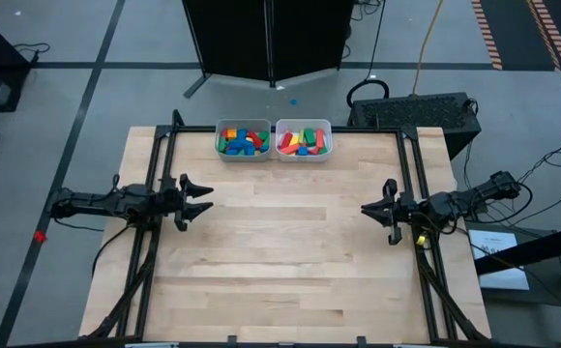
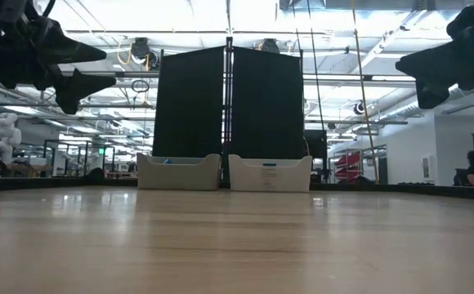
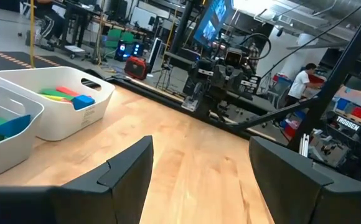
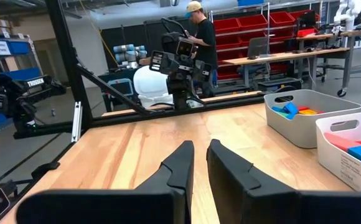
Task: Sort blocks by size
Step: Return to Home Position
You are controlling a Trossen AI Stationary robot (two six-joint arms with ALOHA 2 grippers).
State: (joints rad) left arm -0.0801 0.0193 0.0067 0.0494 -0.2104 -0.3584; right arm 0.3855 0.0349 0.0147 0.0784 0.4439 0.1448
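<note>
The blocks lie in two pale bins at the table's far edge. The left bin [image 1: 243, 141] holds blue, green, red and yellow blocks [image 1: 245, 142]. The right bin [image 1: 303, 141] holds red, pink, yellow and green blocks [image 1: 302, 143]. My left gripper [image 1: 203, 197] is open and empty above the table's left side, pointing toward the right. My right gripper [image 1: 366, 208] is shut and empty above the table's right side, pointing toward the left. Both hang well clear of the tabletop in the low view. The bins also show in the left wrist view [image 3: 56, 106] and the right wrist view [image 4: 311, 115].
The bare wooden tabletop [image 1: 290, 251] stretches between and in front of the two grippers. Black frame rails [image 1: 160, 174] run along the table's left and right sides. A dark panel [image 2: 229, 114] stands behind the bins. People show in the room beyond the table.
</note>
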